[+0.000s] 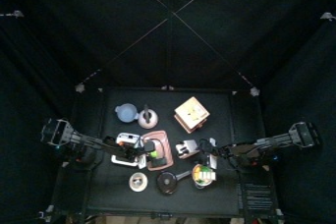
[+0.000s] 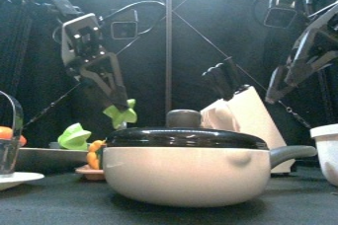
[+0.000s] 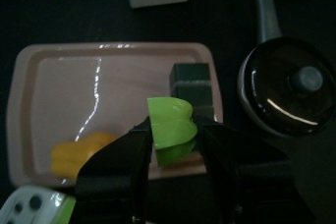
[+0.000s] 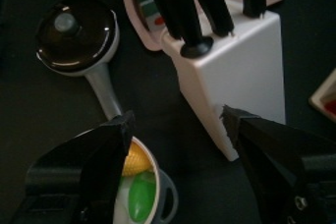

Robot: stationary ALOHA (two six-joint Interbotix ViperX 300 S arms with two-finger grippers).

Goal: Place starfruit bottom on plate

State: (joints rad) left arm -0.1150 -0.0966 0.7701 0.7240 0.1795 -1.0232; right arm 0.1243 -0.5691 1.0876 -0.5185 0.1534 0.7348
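My left gripper (image 3: pixel 171 141) is shut on a bright green starfruit piece (image 3: pixel 170 128) and holds it above the pink plate (image 3: pixel 79 71), near the plate's edge on the pan side. A yellow piece (image 3: pixel 82 154) lies on the plate. In the front view the gripper (image 2: pixel 117 99) hangs with the green piece (image 2: pixel 122 114) clear of the table, and another green piece (image 2: pixel 73 135) lies lower, behind it. In the top view the left gripper (image 1: pixel 147 149) is over the pink plate (image 1: pixel 157 141). My right gripper (image 4: pixel 178 169) is open and empty beside the knife block (image 4: pixel 237 61).
A white pan with a black lid (image 2: pixel 185 160) stands at the table's front, also seen from the left wrist (image 3: pixel 292 85). A bowl of fruit (image 4: pixel 138 189) lies under the right gripper. A wooden box (image 1: pixel 192 113) and a blue cup (image 1: pixel 128 113) stand at the back.
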